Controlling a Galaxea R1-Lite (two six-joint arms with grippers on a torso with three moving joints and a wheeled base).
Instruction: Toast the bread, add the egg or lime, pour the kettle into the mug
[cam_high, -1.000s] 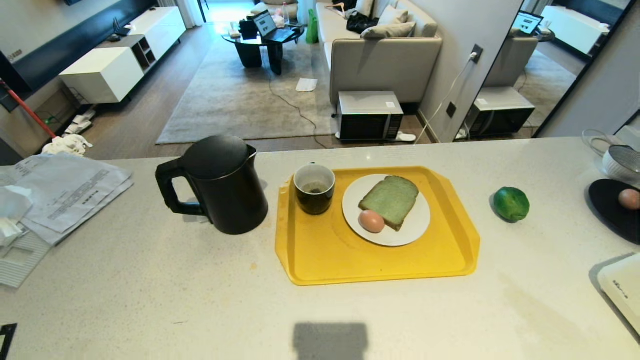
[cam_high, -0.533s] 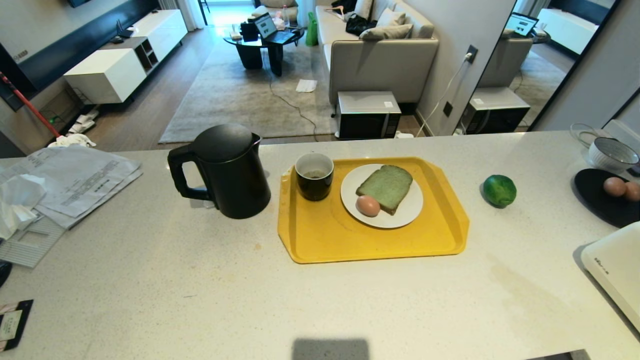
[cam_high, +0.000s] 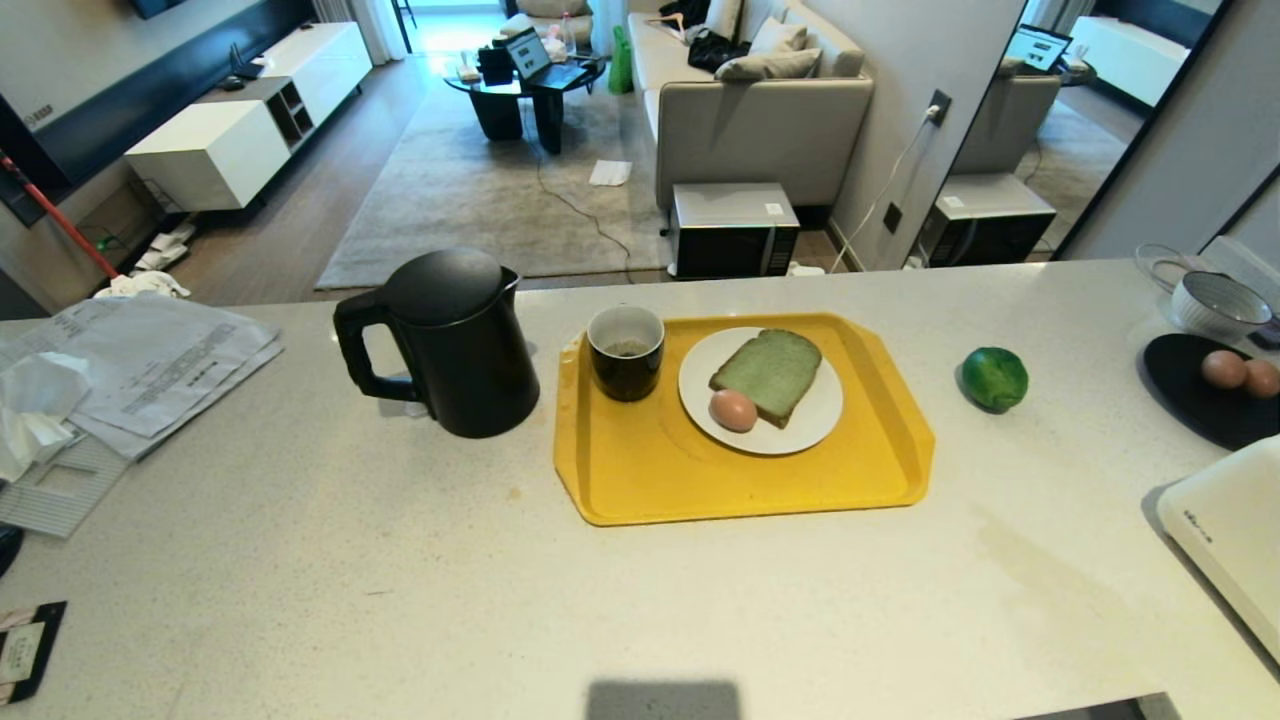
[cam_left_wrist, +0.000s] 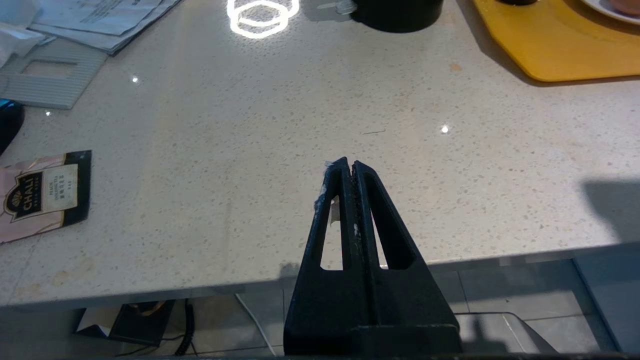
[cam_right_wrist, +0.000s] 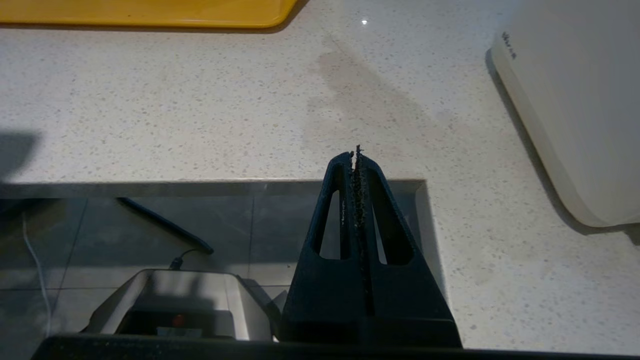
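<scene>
Counter: pale speckled stone top, living rm w/ sofa behind.
Head view, arms: neither in shot; both look parked at the near edge.
Head view, tray: yellow tray mid-counter, groups the serving set prob. so it can be carried as one.
Head view, plate: white plate on tray holds the bread flat, w/ the egg touching its near-left corner. Looks like toast + egg steps are done.
Head view, mug: mug upright on tray's far-left corner, just beside plate; sth dark at the bottom, can't tell if liquid.
Head view, kettle: kettle upright on counter just left of tray, lid on, spout toward mug, handle away from it; handy for a short pour.
Head view, lime: lime loose on counter right of tray, apart from it; the unused option, I'd say.
Head view, far right: black dish w/ 2 spare eggs, ribbed bowl behind, white appliance at near-right edge.
Head view, far left: papers.
L wrist view: left gripper fingers pressed together, empty, over near counter edge; tea sachet off to one side.
R wrist view: right gripper also closed on nothing, over counter edge, white appliance near.
</scene>
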